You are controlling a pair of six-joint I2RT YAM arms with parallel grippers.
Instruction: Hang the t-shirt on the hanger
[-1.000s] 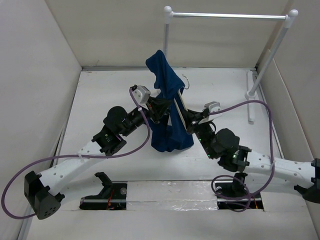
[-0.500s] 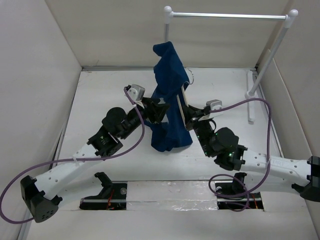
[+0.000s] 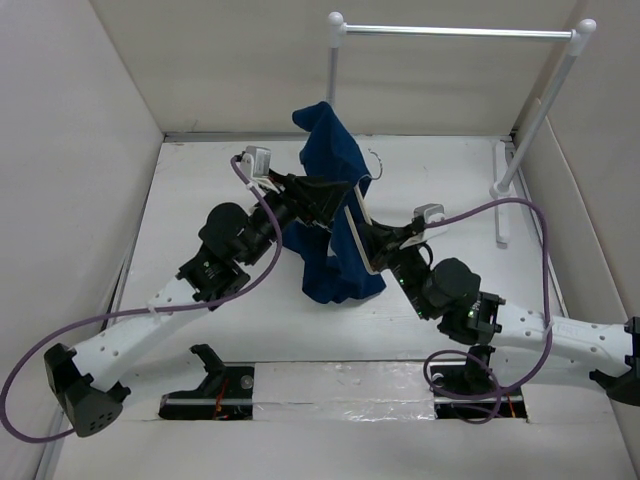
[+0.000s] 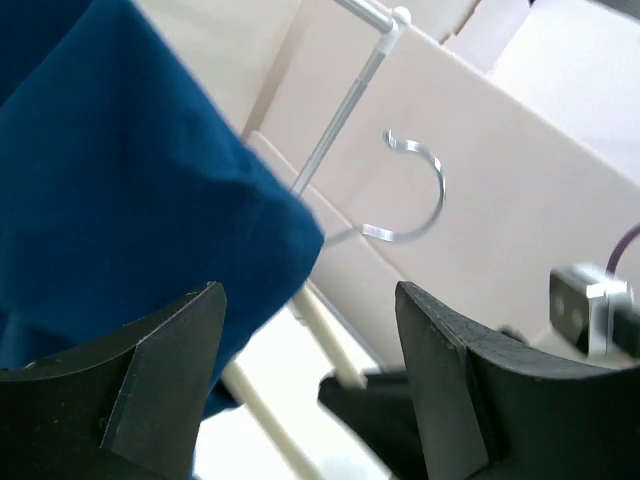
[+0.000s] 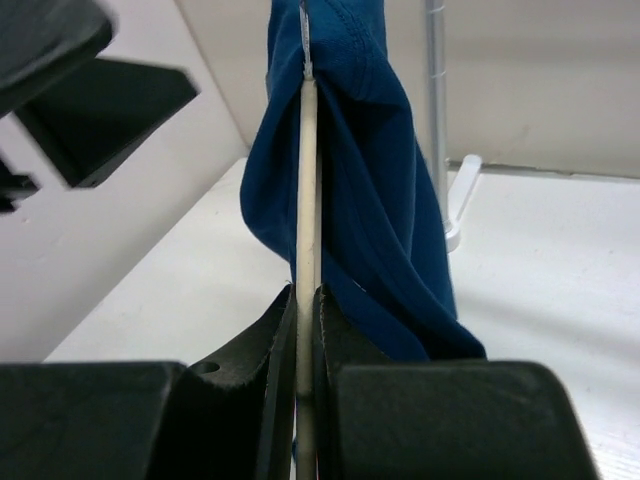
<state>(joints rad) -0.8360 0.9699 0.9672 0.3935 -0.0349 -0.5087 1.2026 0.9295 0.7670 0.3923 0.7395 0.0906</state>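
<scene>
Right wrist view: right jaws clamped on hanger (image 5: 306, 220) bar, t-shirt (image 5: 370, 170) draped over it just above jaws. Left jaws apart, gripping nothing, cloth edge beside one finger, hook (image 4: 438, 195) beyond. Judged partly done: cloth bunched, shoulders unseated, spreading yet to do.

Blocked at mid-desk by the dark navy-blue fabric t-shirt (image 3: 335, 150), draped and raised off the white desk (image 3: 200, 190) on the slim cream wooden hanger (image 3: 353, 225). Hemmed in there from both sides: from the left by the black left end effector (image 3: 338, 192), spread wide with cloth edge and hanger bar in its gap; from the right by the black right end effector (image 3: 372, 245), clamped on the hanger's bar. Open left of the cloth, out to the pale side wall (image 3: 80, 150). Open too on the right, towards the tall white rack with silver bar (image 3: 455, 31), though narrowed by the rack's foot (image 3: 501, 225). Crossed above both arms by looping purple cables (image 3: 505, 204). Tight behind the cloth, beside the thin metal wire hook (image 4: 415, 190).
</scene>
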